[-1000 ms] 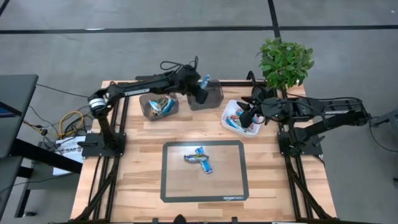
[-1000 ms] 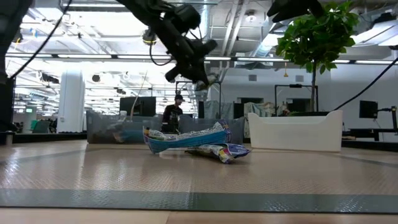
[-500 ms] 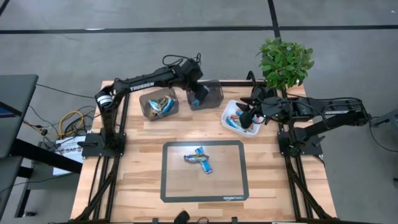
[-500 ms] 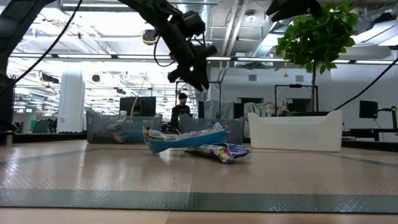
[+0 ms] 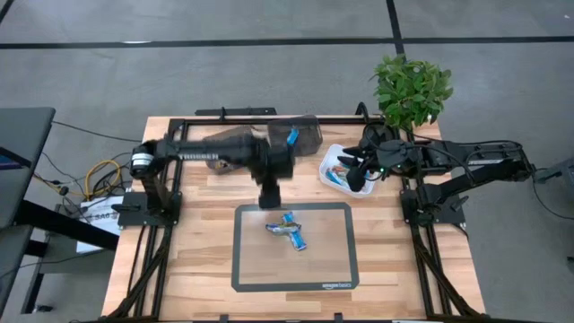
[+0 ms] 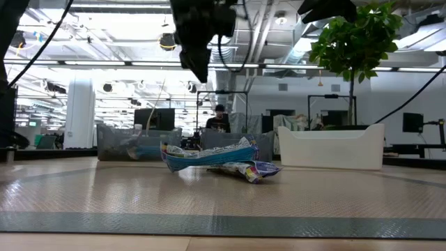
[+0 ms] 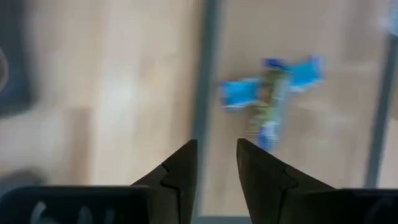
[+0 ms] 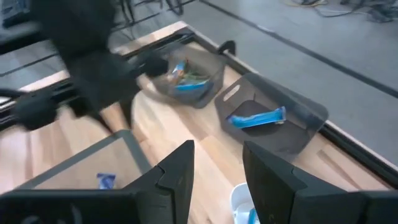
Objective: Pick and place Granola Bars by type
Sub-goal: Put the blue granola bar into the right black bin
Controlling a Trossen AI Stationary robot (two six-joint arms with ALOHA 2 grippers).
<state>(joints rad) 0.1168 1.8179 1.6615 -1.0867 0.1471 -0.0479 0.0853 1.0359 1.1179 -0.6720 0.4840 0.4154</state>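
Note:
Two blue-wrapped granola bars (image 5: 288, 229) lie crossed on the grey-framed mat, also seen in the low view as granola bars (image 6: 212, 155) and in the left wrist view as granola bars (image 7: 270, 94). One blue bar (image 5: 291, 136) lies in the right dark bin (image 8: 273, 124). More bars (image 8: 181, 76) sit in the left dark bin, and several are in the white tray (image 5: 334, 169). My left gripper (image 5: 268, 199) hangs open and empty above the mat's far-left part, fingers pointing down (image 7: 216, 167). My right gripper (image 5: 352, 179) is partly open over the tray.
A potted plant (image 5: 412, 88) stands at the far right corner behind the tray. The left arm (image 5: 211, 152) stretches over the left bin and hides most of it. Bare wood shows on both sides of the mat (image 5: 341, 278). A person (image 6: 219, 120) stands in the room beyond.
My left gripper held a blue bar above the right bin, dipped into the bin, and let the bar go; the bar now lies in that bin. The gripper then swung toward the near edge and hangs over the mat's far-left part.

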